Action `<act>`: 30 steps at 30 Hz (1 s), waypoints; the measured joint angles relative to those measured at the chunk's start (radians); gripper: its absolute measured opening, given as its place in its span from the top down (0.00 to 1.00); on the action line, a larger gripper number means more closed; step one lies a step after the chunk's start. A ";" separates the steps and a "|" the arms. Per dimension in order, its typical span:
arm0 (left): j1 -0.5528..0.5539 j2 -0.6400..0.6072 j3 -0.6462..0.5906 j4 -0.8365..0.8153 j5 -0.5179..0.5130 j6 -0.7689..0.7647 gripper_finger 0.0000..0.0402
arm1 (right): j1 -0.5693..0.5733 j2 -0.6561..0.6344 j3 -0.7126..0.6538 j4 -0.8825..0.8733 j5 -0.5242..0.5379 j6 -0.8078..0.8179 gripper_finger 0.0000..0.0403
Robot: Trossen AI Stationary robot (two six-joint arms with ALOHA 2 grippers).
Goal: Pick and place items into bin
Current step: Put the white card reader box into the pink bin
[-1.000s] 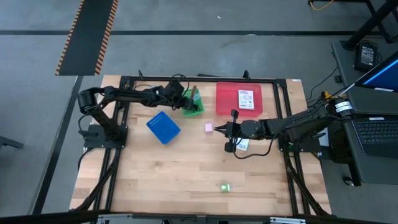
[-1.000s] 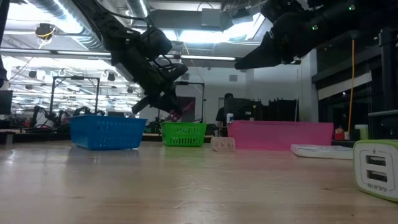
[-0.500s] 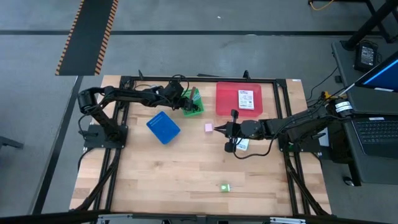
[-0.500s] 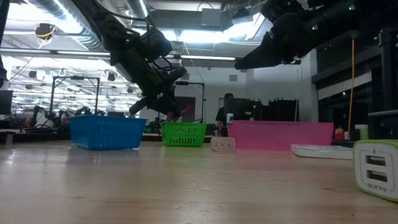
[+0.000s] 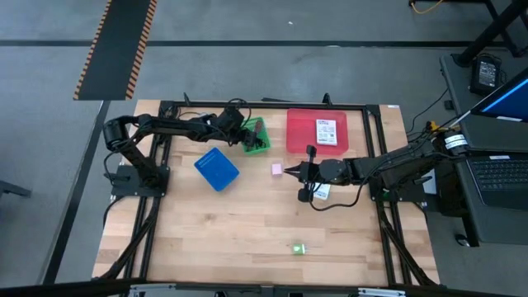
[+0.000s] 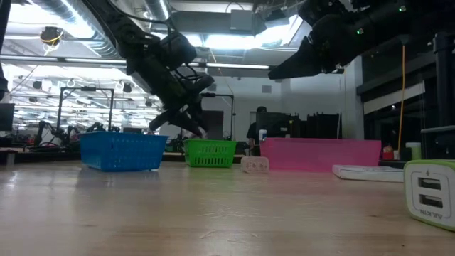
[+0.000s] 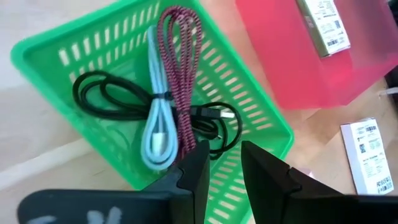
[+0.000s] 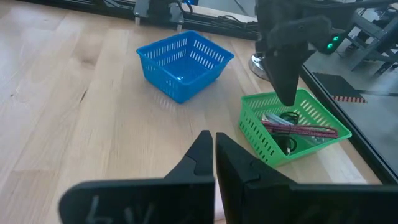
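Observation:
My left gripper (image 7: 222,149) is open and hangs just over the green basket (image 5: 256,136), holding nothing. In that basket lie the dark red cord (image 7: 183,74), the black cable (image 7: 106,99) and a light blue cable (image 7: 158,124). My right gripper (image 8: 213,140) is shut and empty, raised above the table (image 6: 274,73) beside the tiny pink cube (image 5: 276,168). One white packet (image 5: 322,191) lies flat on the table under the right arm. The other packet (image 5: 327,132) lies in the red bin (image 5: 301,136). The tiny green block (image 5: 298,247) sits near the table's near edge.
A blue basket (image 5: 217,169) stands left of centre, with nothing showing in it. A round silver object (image 8: 257,62) shows behind the left arm. A white charger block (image 6: 430,193) stands close to the low camera. Bare wood (image 5: 214,231) spreads across the near half of the table.
The dark red cord hung from my left gripper over the green basket a second ago. It has dropped and now lies in the basket, and the left gripper has let go of it. The right arm has kept still.

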 joint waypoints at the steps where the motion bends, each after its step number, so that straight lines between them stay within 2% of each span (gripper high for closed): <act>1: 0.000 -0.002 0.000 0.009 0.002 0.013 0.78 | 0.000 0.000 0.000 0.000 0.000 0.000 1.00; 7: 0.000 -0.053 0.000 0.069 0.063 0.123 0.80 | 0.000 0.000 0.000 0.000 0.000 0.000 1.00; 14: -0.026 -0.185 0.000 0.075 0.088 0.302 0.86 | 0.000 0.000 0.000 0.001 0.000 0.000 1.00; 19: -0.102 -0.287 0.000 0.075 0.090 0.466 0.94 | 0.000 0.000 0.000 0.003 0.000 0.000 1.00; 23: -0.178 -0.350 0.000 0.075 0.089 0.528 0.99 | 0.000 0.000 0.000 0.004 0.000 0.000 1.00; 30: -0.292 -0.417 0.000 0.057 0.086 0.596 1.00 | 0.000 0.000 0.000 0.004 0.000 -0.001 1.00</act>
